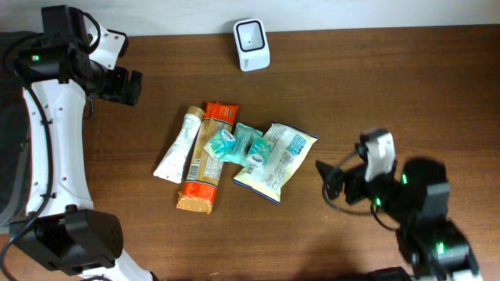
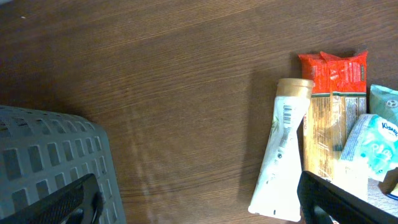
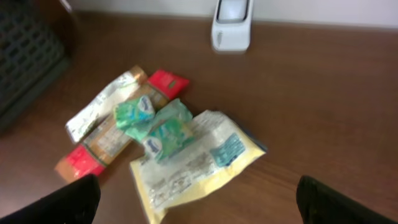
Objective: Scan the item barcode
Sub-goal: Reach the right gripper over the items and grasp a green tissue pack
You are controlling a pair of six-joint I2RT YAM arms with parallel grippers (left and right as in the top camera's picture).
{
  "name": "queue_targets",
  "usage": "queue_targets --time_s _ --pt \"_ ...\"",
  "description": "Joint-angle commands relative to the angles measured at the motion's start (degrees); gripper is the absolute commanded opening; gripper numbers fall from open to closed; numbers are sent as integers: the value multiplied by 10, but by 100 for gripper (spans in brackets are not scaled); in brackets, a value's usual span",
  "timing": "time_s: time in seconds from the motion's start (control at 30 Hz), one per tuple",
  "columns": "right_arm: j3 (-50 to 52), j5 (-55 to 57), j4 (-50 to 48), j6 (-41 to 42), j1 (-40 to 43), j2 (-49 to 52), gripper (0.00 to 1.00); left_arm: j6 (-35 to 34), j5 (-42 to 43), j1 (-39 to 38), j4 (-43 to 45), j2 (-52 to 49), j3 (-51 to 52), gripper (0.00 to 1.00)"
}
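Overhead: white scanner point(image 1: 251, 44) at the far table point(image 1: 391, 94) edge; tube point(image 1: 176, 148), snack bar point(image 1: 201, 168), teal packets point(image 1: 234, 144) and yellow pouch point(image 1: 281, 156) clustered mid-table between left gripper point(image 1: 134, 87) and right gripper point(image 1: 324, 181), both spread wide, empty. Left wrist: grey basket point(image 2: 50, 149) lower left, tube barcode-up. Right wrist: pouch nearest the fingers point(image 3: 62, 199), untouched.

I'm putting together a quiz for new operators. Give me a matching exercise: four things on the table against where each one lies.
Things:
1 scanner
2 white tube
3 yellow-and-white bag
4 teal packets

Places:
A farthest left of the four
B between tube and bag, partly on the bag
C farthest right of the four
D alone near the far edge of the table

Pairs: 1-D, 2-A, 3-C, 4-B
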State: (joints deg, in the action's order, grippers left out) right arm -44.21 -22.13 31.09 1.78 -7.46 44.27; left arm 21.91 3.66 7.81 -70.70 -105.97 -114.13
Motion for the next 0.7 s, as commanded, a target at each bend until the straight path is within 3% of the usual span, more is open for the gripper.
queue_targets --time_s 0.0,0.13,0.37,0.43,0.67 --pt "-97 -54 64 6 4 111 99 9 6 2 1 9 -3 99" --pt "-212 -114 152 6 4 253 99 9 6 2 1 9 -3 99" --pt "-221 -203 122 8 3 357 100 9 6 2 1 9 -3 99" --pt "-221 -202 122 5 -3 378 90 9 6 2 1 9 -3 99" --pt "-221 -137 114 16 -49 395 82 9 6 2 0 9 -3 99"
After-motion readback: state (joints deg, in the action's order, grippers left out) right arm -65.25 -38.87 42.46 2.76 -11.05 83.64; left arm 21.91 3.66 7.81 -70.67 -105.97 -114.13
